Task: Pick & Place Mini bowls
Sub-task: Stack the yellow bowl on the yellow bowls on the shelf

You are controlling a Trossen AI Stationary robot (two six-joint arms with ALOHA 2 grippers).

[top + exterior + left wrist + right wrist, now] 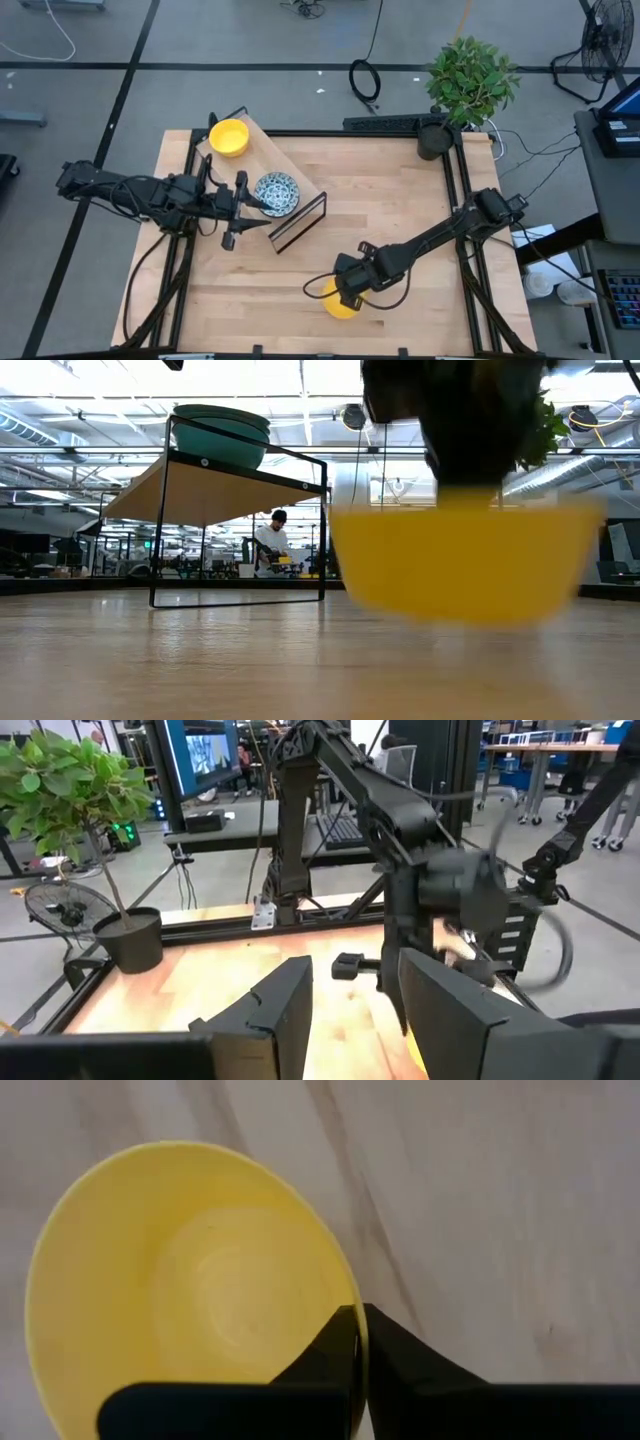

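Observation:
A yellow mini bowl point(341, 305) point(465, 555) point(190, 1290) is near the table's near edge, held by my right gripper point(346, 288) point(358, 1330), which is shut on it. A second yellow bowl point(229, 137) and a white bowl with a blue pattern point(277, 193) point(222, 435) sit on the wooden top of a small black-framed rack point(300, 222). My left gripper point(238, 207) point(352, 1010) is open, just left of the patterned bowl, with nothing between its fingers. No other bowls show. My right gripper pinches the yellow bowl's rim point(352, 1298), one finger point(318, 1352) inside the bowl and one outside. The fingers come from above, pointing down. In the low view the bowl hangs under the gripper, about level, with bare table beneath it.
A black pot with a green plant point(436, 140) point(130, 935) stands at the table's far right corner, and a black power strip point(385, 122) lies along the far edge. Bare wood point(400, 200) lies between the rack and the right arm. A person point(272, 540) is far behind the table.

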